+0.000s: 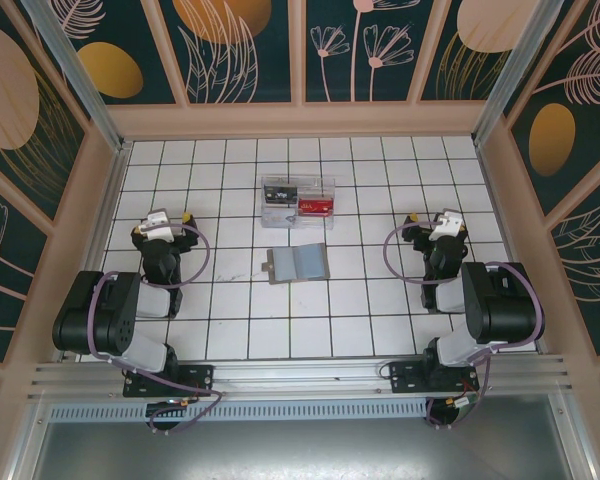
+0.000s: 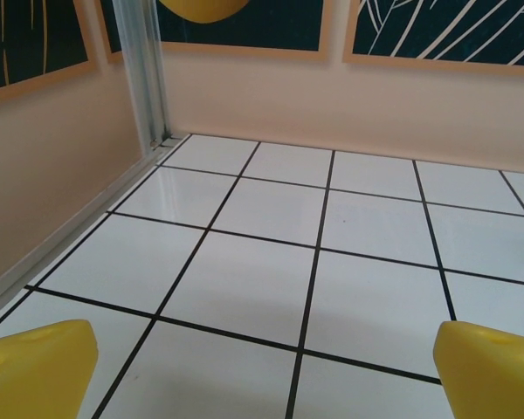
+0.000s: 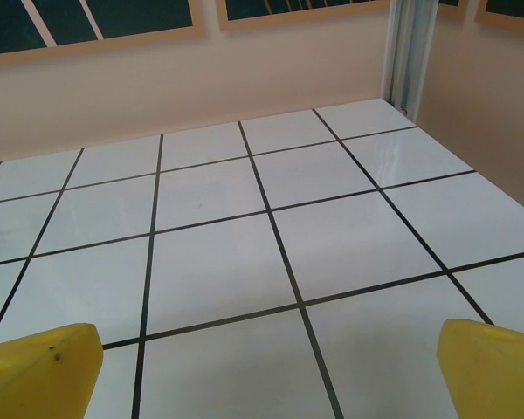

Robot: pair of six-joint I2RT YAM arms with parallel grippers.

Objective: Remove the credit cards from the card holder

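Card holder (image 1: 297,265) lies flat near the tray (image 1: 328,187).

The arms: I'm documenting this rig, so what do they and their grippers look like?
Both arms, left arm and right arm, are chunky black segments with a purplish cable loop each. The left gripper and right gripper carry white housings and rounded yellow fingertips.

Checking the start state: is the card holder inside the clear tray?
No, the card holder lies on bare tiles, apart from the clear tray.
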